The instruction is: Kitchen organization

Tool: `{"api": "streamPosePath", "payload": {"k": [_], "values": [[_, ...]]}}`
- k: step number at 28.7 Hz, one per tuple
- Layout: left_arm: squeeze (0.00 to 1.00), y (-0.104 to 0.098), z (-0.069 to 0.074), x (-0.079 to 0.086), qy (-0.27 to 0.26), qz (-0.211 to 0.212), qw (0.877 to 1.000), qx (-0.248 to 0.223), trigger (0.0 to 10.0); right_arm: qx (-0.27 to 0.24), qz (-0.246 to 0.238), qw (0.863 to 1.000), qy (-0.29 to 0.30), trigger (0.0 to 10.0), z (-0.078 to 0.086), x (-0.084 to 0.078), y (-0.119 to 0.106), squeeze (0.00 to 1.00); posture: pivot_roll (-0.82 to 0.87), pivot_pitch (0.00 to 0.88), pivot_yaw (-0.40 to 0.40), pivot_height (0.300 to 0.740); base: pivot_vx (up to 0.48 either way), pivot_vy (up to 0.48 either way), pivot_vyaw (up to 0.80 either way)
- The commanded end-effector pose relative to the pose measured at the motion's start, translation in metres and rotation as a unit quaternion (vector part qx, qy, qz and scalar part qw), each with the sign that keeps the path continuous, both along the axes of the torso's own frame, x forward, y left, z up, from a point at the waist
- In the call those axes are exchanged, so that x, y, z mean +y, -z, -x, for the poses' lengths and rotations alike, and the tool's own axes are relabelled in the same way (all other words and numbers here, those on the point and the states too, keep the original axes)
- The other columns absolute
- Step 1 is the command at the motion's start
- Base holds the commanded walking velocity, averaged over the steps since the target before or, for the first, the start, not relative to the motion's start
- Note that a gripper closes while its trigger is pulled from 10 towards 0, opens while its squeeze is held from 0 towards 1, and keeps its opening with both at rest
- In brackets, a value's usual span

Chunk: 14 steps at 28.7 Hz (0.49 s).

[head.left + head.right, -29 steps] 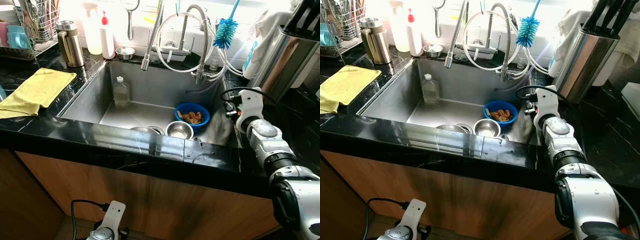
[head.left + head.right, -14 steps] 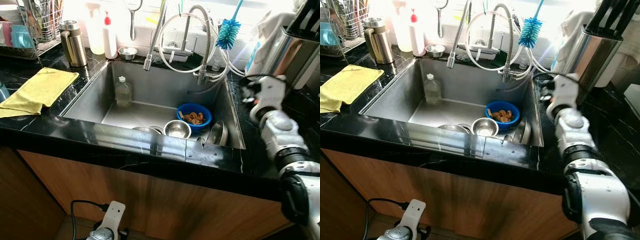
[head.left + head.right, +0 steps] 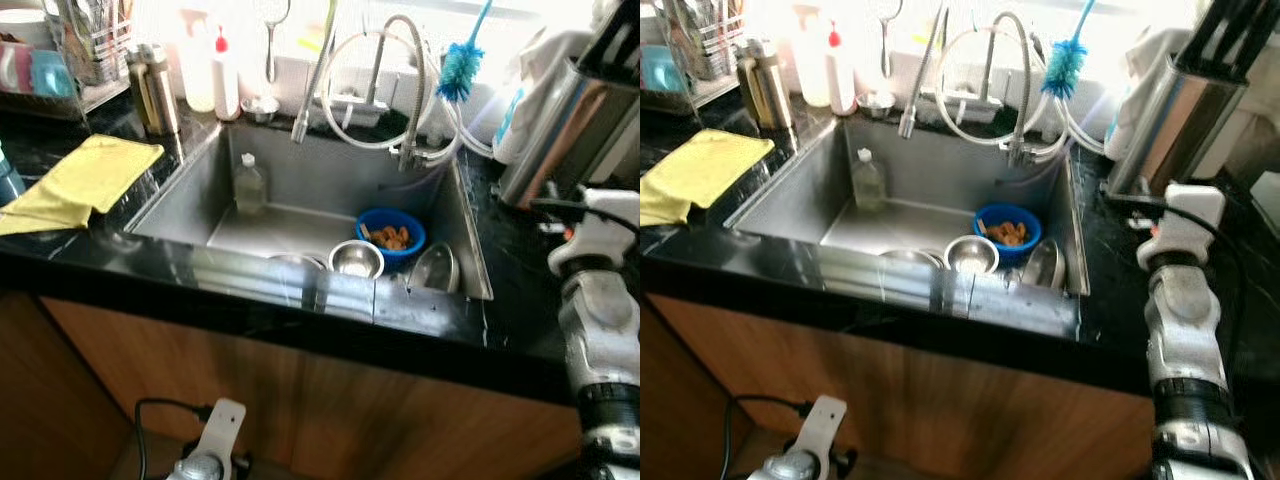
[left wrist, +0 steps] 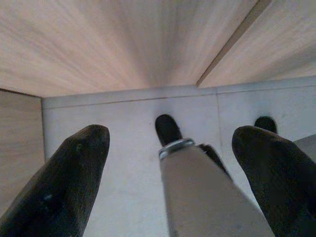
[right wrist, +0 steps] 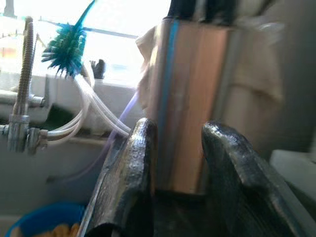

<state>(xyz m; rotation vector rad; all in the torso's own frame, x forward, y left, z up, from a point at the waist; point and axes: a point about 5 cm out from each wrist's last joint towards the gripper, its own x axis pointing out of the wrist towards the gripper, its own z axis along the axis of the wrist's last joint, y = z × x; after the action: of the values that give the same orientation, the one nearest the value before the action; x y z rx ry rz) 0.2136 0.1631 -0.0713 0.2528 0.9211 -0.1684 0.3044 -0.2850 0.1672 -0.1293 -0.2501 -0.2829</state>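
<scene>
Beside the sink (image 3: pixel 300 190): dishes unsorted.
Blue bowl (image 3: pixel 392 230) remained inside; right gripper (image 5: pixel 180 163) stood narrowly parted, empty; left gripper (image 4: pixel 168 177) spread, idle.

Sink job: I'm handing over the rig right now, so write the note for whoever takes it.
Right pincer: empty, part open, over the counter right of the sink, facing the steel canister.
Left pincer: open, idle, low by the cabinet.
In the sink: blue bowl with food, steel bowl, bottle, more steel dishes.
Yellow cloth on the left counter.
Done: a steel dish put into the right side of the sink. Left: clear the sink.
</scene>
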Motion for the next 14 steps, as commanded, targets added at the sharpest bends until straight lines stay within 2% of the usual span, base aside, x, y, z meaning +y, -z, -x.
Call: {"api": "streamPosePath", "payload": {"k": [1, 2, 4, 8, 12, 14], "values": [[0.0, -0.001, -0.001, 0.002, -0.005, 0.001, 1.0, -0.005, 10.0, -0.002, -0.014, 1.0, 0.009, 10.0, 0.012, 0.001, 0.007, 0.0, 0.06, 0.013, -0.084, 0.736, 0.0, 0.0, 0.0], [0.0, -0.001, -0.001, 0.002, -0.005, 0.001, 1.0, -0.005, 10.0, -0.002, -0.014, 1.0, 0.009, 10.0, 0.012, 0.001, 0.007, 0.0, 0.06, 0.013, -0.084, 0.736, 0.0, 0.0, 0.0], [0.0, -0.002, -0.002, 0.006, -0.007, -0.002, 1.0, -0.009, 10.0, -0.014, -0.018, 1.0, 0.012, 10.0, 0.023, 0.007, 0.004, 0.0, 0.06, 0.019, -0.08, 0.736, 0.0, 0.0, 0.0], [0.0, -0.004, -0.005, 0.008, -0.002, -0.006, 1.0, -0.014, 10.0, -0.019, -0.016, 1.0, 0.003, 10.0, 0.027, 0.016, -0.002, 0.0, 0.05, 0.023, -0.08, 0.736, 0.0, 0.0, 0.0], [0.0, -0.003, -0.004, 0.007, 0.0, -0.004, 1.0, -0.014, 10.0, 0.001, -0.011, 1.0, 0.006, 10.0, 0.032, 0.019, 0.005, 0.0, 0.06, 0.022, -0.08, 0.736, 0.0, 0.0, 0.0], [0.0, -0.003, -0.004, 0.008, 0.0, -0.004, 1.0, -0.014, 10.0, 0.007, -0.024, 1.0, 0.011, 10.0, 0.036, 0.021, 0.01, 0.0, 0.06, 0.022, -0.08, 0.736, 0.0, 0.0, 0.0]]}}
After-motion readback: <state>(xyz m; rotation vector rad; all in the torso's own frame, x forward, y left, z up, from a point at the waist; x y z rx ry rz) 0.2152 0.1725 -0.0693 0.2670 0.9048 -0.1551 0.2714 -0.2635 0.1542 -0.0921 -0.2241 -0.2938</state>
